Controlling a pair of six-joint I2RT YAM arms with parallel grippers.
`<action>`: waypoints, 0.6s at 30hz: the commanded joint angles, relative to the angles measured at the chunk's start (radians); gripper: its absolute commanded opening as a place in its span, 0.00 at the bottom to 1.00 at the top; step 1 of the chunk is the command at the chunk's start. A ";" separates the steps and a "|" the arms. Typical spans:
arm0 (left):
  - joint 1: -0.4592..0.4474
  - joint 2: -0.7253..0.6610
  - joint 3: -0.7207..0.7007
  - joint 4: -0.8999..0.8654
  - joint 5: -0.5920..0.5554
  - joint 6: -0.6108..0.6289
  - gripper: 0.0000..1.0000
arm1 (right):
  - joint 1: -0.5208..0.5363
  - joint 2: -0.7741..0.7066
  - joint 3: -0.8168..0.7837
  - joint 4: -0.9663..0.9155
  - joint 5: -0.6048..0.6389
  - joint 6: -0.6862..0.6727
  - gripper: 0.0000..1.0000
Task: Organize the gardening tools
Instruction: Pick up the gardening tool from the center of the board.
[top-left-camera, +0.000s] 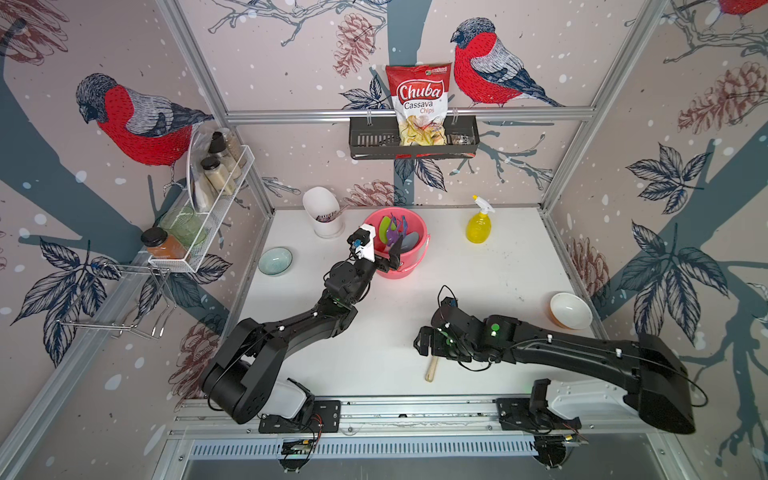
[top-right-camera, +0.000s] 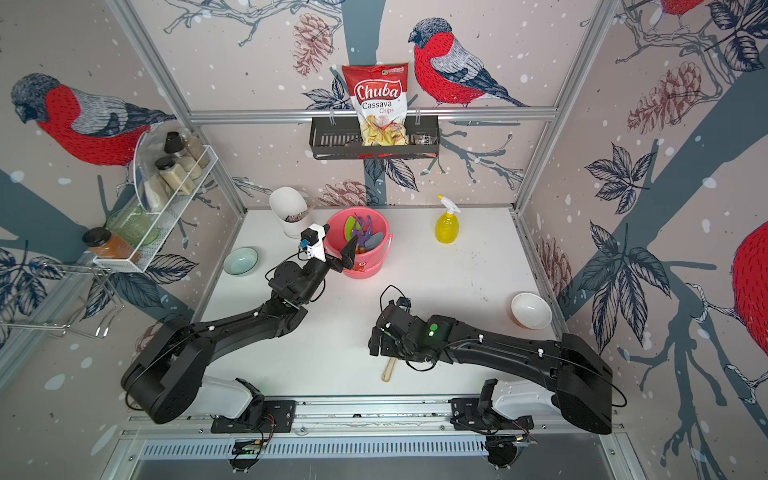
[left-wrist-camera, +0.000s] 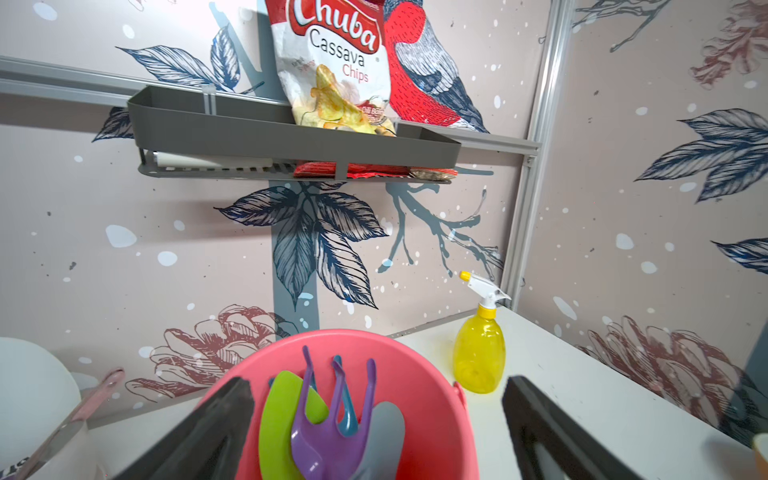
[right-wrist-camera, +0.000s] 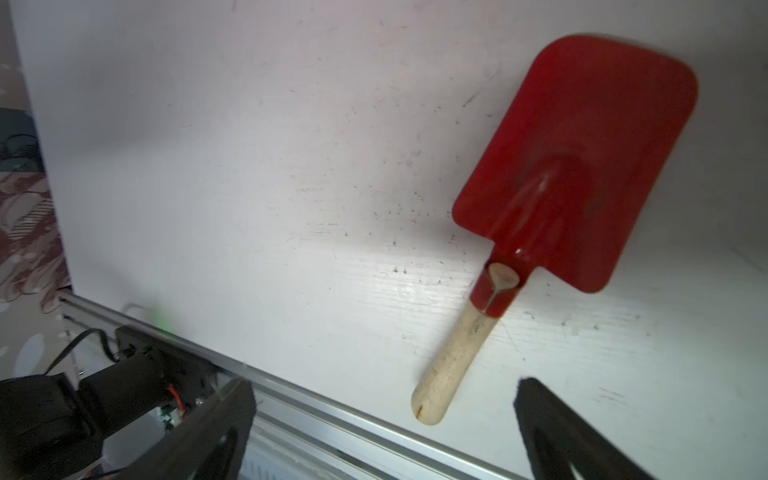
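Both pairs of jaws stand wide with nothing between them. The left gripper (left-wrist-camera: 378, 386) hangs just over the near rim of the round pink plastic bucket (top-left-camera: 411, 264), a pose that fits dropping a tool in rather than fetching one. Inside that bucket, blades up and leaning on the wall, stand the lime-green plastic spade (left-wrist-camera: 282, 415), the purple three-pronged plastic fork (left-wrist-camera: 328, 432), a teal-blue fork (left-wrist-camera: 347, 415) mostly hidden behind it, and the grey-blue rounded trowel (left-wrist-camera: 386, 432); handles down is likely what keeps them upright. Well apart from the bucket, toward the arm bases, the red square-bladed shovel (right-wrist-camera: 582, 158) with its pale wooden handle (right-wrist-camera: 453, 365) lies flat on the white table (right-wrist-camera: 208, 166). The right gripper (right-wrist-camera: 384, 386) hovers above that handle's end, seemingly lined up to take it.
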 joint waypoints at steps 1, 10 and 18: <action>-0.049 -0.086 -0.025 -0.119 -0.078 0.024 0.98 | 0.015 0.052 0.027 -0.079 0.037 0.061 1.00; -0.092 -0.386 -0.088 -0.399 -0.128 -0.037 0.98 | 0.016 0.170 0.042 -0.092 0.049 0.111 0.91; -0.093 -0.506 -0.068 -0.577 -0.151 -0.061 0.98 | -0.027 0.253 0.073 -0.091 0.052 0.103 0.72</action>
